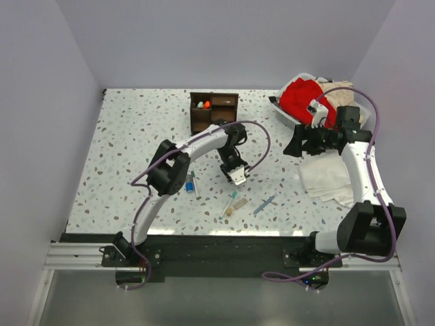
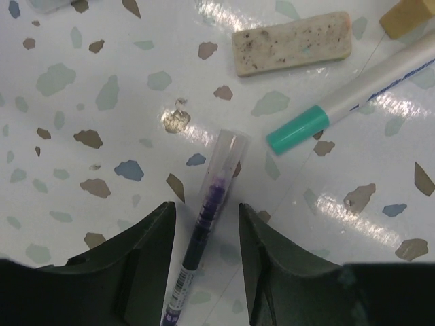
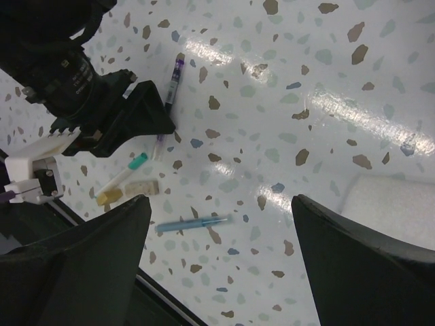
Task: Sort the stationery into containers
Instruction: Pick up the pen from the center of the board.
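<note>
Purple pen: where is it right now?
In the left wrist view, the purple pen lies on the table between the fingers of the left tool, its clear cap toward the teal-capped marker and eraser.

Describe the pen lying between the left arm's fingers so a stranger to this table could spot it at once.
On the speckled table, nearer than the dark wooden organiser, the left tool hangs low. The pen lies flat between its open fingers. Unlike the teal-capped white marker and the tan eraser beside it, it is slim with a clear cap and purple ink.
</note>
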Available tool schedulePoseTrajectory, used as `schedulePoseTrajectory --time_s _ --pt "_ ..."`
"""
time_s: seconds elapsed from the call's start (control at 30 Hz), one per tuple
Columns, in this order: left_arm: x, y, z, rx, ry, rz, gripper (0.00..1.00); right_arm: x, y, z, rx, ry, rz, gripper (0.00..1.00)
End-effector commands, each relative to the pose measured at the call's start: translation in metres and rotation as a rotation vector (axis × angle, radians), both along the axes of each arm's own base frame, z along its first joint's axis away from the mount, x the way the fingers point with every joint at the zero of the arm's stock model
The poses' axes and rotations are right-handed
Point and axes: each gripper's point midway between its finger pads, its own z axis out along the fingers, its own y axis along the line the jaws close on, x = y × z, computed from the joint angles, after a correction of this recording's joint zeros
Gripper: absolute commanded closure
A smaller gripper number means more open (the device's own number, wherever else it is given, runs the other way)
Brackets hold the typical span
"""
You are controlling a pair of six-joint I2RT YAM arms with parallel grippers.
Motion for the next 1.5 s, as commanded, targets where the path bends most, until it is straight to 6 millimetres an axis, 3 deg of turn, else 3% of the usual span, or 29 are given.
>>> schedulePoseTrajectory --time_s 0.0,0.27,0.63,0.77,0.87,0.97,1.07,1.1,1.13,1.2,1.27,1.3,1.37,1.4,1.47 --pt "0.000 -0.005 -0.001 0.007 -0.027 -0.049 0.54 -0.007 0.005 0.011 0.026 -0.035 0.031 0.11" --pt "-0.011 0.013 -0.027 0.161 -0.042 -0.054 0.69 -0.014 0.004 0.012 0.043 -0.007 0.072 0.12" --pt "-0.045 0.040 -0.064 0.355 0.020 -0.052 0.74 -0.028 0.008 0.022 0.081 0.034 0.123 0.16" --pt "-0.046 0.049 -0.071 0.402 0.023 -0.037 0.82 -0.032 0.010 0.025 0.088 0.030 0.130 0.20" --pt "-0.039 0.039 -0.062 0.370 0.046 0.032 0.94 -0.031 0.009 0.031 0.088 0.020 0.112 0.21" --pt "-0.021 0.018 -0.036 0.279 0.079 0.151 1.00 -0.025 0.007 0.041 0.077 -0.018 0.089 0.21" --pt "0.005 0.001 0.006 0.175 0.070 0.259 1.00 -0.015 0.002 0.049 0.053 -0.066 0.048 0.20" --pt "0.017 -0.007 0.031 0.115 0.039 0.286 1.00 -0.012 0.001 0.050 0.048 -0.073 0.040 0.20" --pt "0.024 -0.007 0.045 0.090 0.038 0.328 1.00 -0.009 0.000 0.052 0.047 -0.086 0.035 0.20" --pt "0.049 -0.005 0.102 -0.049 -0.033 0.404 1.00 -0.003 -0.002 0.051 0.050 -0.080 0.019 0.20" --pt "0.063 0.003 0.131 -0.111 -0.059 0.464 1.00 0.003 -0.003 0.052 0.050 -0.082 0.004 0.20" --pt "0.073 0.003 0.159 -0.183 -0.104 0.489 1.00 0.006 -0.004 0.050 0.051 -0.079 -0.002 0.20" --pt "0.088 0.012 0.191 -0.262 -0.082 0.585 1.00 0.013 -0.006 0.053 0.051 -0.094 -0.019 0.20" --pt "0.099 0.012 0.220 -0.351 -0.118 0.614 1.00 0.017 -0.007 0.052 0.053 -0.092 -0.029 0.20" --pt "0.116 0.026 0.253 -0.454 -0.030 0.755 1.00 0.025 -0.009 0.054 0.055 -0.099 -0.053 0.21"
